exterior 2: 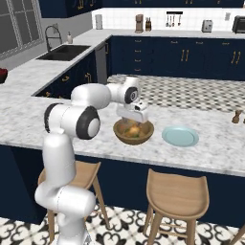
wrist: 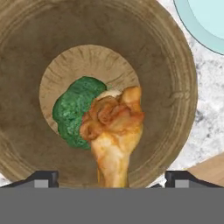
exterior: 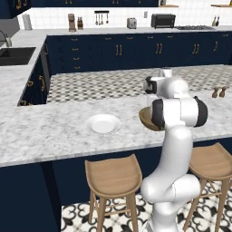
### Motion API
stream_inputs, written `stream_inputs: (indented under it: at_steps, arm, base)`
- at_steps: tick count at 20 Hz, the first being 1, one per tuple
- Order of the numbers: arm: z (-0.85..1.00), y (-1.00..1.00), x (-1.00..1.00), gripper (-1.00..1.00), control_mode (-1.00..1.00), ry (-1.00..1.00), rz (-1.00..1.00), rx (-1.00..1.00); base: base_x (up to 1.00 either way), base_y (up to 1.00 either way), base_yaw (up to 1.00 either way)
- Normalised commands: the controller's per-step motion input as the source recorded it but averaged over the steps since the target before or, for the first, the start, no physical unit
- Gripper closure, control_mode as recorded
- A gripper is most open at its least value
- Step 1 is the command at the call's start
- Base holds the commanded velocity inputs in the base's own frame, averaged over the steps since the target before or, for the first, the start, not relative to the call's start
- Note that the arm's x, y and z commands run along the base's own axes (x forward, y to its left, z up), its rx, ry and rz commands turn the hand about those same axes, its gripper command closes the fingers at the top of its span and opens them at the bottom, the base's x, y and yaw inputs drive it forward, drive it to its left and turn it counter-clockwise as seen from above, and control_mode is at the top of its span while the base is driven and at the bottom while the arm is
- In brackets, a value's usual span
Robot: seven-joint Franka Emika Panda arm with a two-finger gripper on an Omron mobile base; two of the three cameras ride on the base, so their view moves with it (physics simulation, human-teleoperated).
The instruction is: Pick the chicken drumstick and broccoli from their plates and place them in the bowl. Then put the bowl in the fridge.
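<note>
Pincer [wrist: 111, 179] spread wide over the wooden bowl [wrist: 26, 48], gripping nothing; chicken drumstick [wrist: 114, 131] lying inside against the broccoli [wrist: 74, 109]. Best lifted straight up, clear of the rim, before reaching for the bowl's wall. Pale blue-green plate [exterior 2: 180, 136] just beside; marble counter [exterior 2: 215, 153] open beyond.

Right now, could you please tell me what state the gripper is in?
Gripper: open, jaws spread wide above the bowl, holding nothing; the chicken drumstick lies in the bowl beside the broccoli.
</note>
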Motion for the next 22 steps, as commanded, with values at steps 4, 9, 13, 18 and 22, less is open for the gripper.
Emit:
stream_inputs:
  at_steps: [4,9,13,18,22]
  arm:
    - [-0.01,-0.53,-0.15,-1.0,-1.0,0.0,-0.05,0.01]
    - [-0.24,-0.35,0.0,-1.0,-1.0,0.0,-0.06,0.0]
    - [-0.27,-0.11,0.0,-1.0,-1.0,0.0,-0.05,0.0]
    - [-0.18,-0.14,0.0,-1.0,-1.0,-0.04,-0.03,0.04]
    - [-0.32,-0.21,0.01,-1.0,-1.0,-0.09,-0.01,0.01]
  base:
    - [0.0,0.0,0.0]
    - [0.0,0.0,0.0]
    - [0.0,0.0,0.0]
    - [0.0,0.0,0.0]
    - [0.0,0.0,0.0]
